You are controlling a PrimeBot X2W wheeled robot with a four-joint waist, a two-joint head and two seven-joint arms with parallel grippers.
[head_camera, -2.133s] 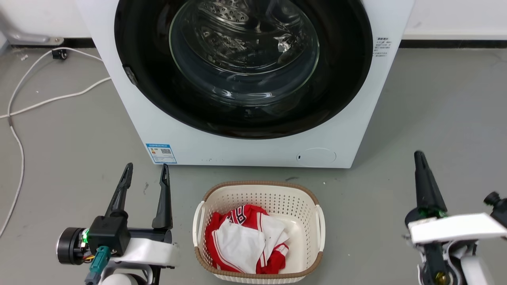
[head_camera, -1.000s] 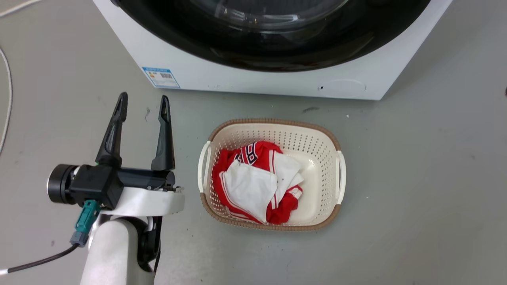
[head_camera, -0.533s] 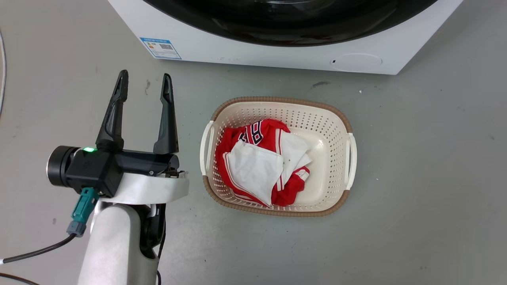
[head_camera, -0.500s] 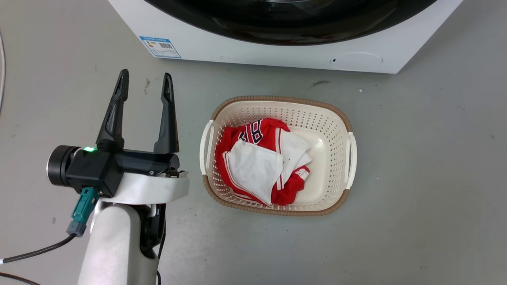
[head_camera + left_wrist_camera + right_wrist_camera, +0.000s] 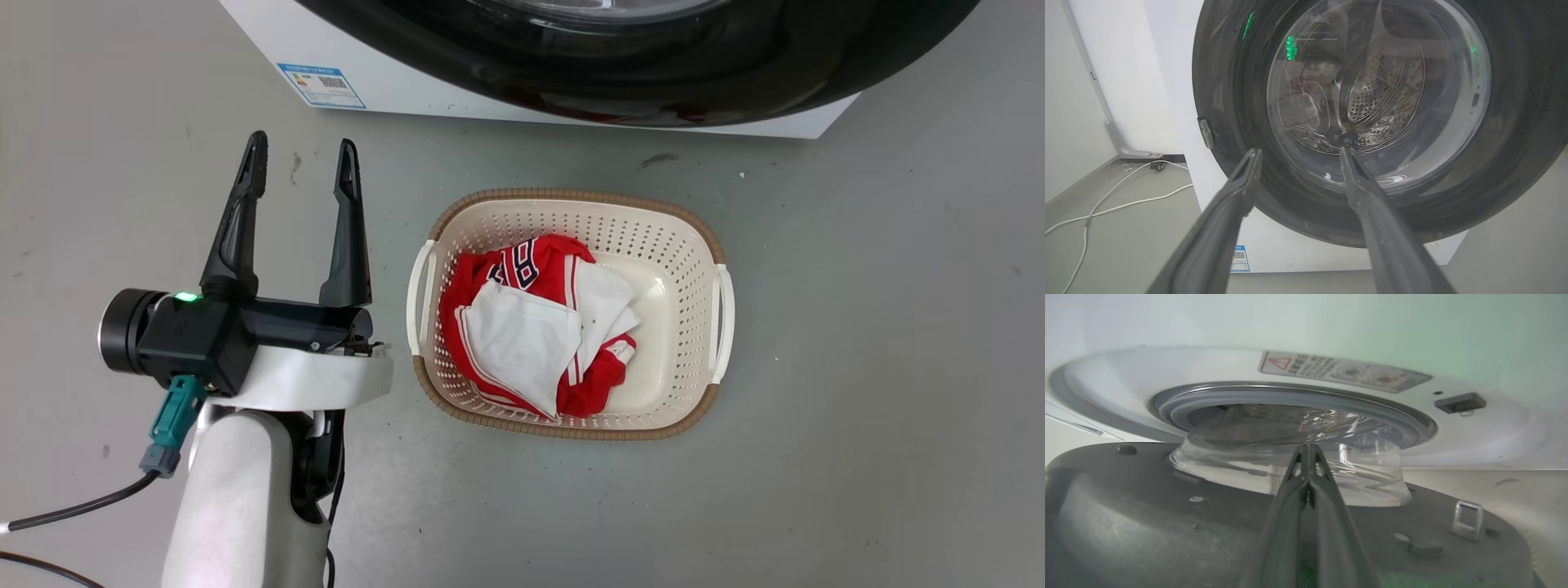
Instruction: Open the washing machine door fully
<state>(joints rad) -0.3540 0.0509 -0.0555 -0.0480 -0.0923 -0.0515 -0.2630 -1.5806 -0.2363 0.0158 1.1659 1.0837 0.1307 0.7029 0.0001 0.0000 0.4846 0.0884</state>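
The washing machine door, a glossy black disc, stands ajar: in the head view its right rim juts past the white machine. My left gripper hovers open over the floor, left of the basket, holding nothing. In the left wrist view the left gripper points at the door from in front, apart from it. My right gripper is shut, lying in the gap behind the door, its tips by the glass bowl. The grey rubber ring shows beyond.
A cream basket with red and white clothes sits on the grey floor before the machine. A white cable lies on the floor left of the machine. A metal latch hook sticks out of the door's inner face.
The head camera has tilted down and shifted. The door's right side has swung out from the machine, now covering the small round flap. My right gripper has left the head view.
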